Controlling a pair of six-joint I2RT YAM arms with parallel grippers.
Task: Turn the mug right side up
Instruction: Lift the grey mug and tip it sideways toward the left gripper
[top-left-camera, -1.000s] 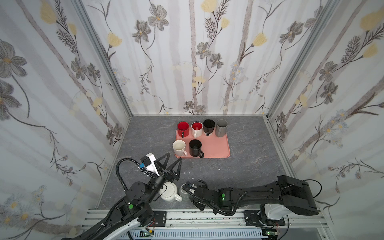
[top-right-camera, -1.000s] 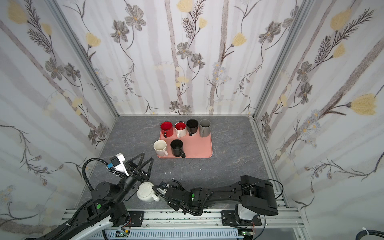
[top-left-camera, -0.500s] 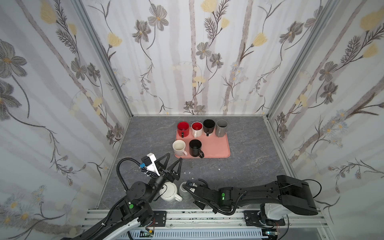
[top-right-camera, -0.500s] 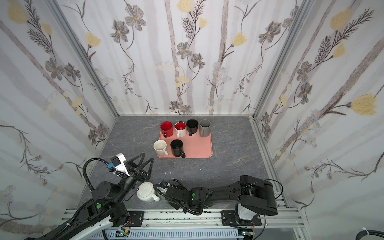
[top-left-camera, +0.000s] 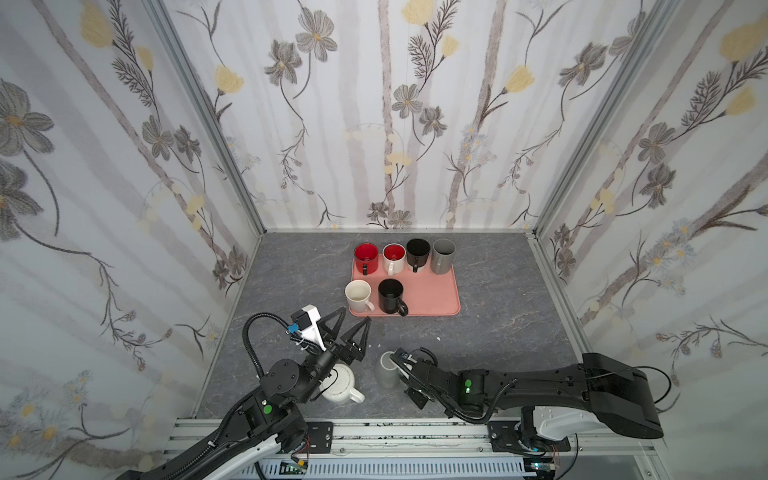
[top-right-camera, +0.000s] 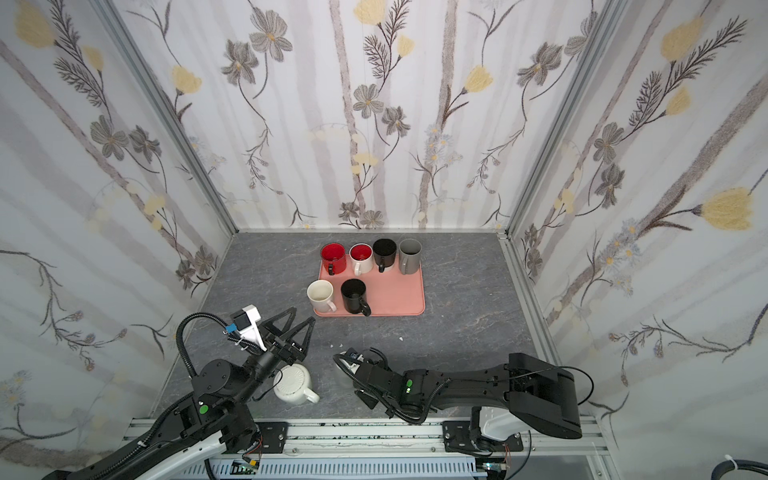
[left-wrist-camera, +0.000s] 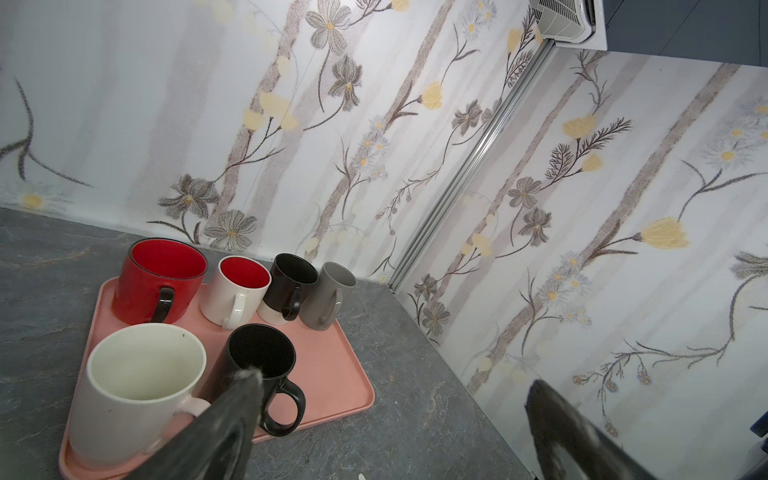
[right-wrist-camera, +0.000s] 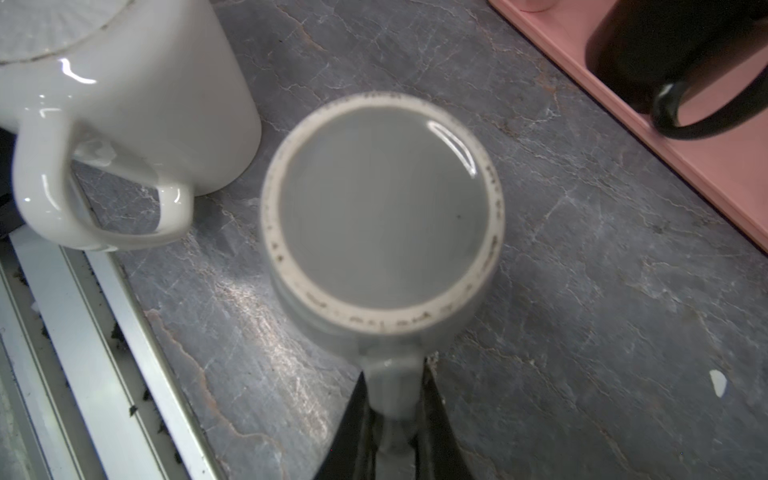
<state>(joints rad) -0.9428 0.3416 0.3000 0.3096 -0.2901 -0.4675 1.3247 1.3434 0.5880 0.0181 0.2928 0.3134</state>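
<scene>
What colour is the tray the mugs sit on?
The tray is pink, clearest in the left wrist view.

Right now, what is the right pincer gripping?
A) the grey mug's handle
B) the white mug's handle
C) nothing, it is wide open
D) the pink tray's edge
A: in the right wrist view the right pincer has a finger on each side of the handle of the grey mug, which is held base-up above the table.
</scene>
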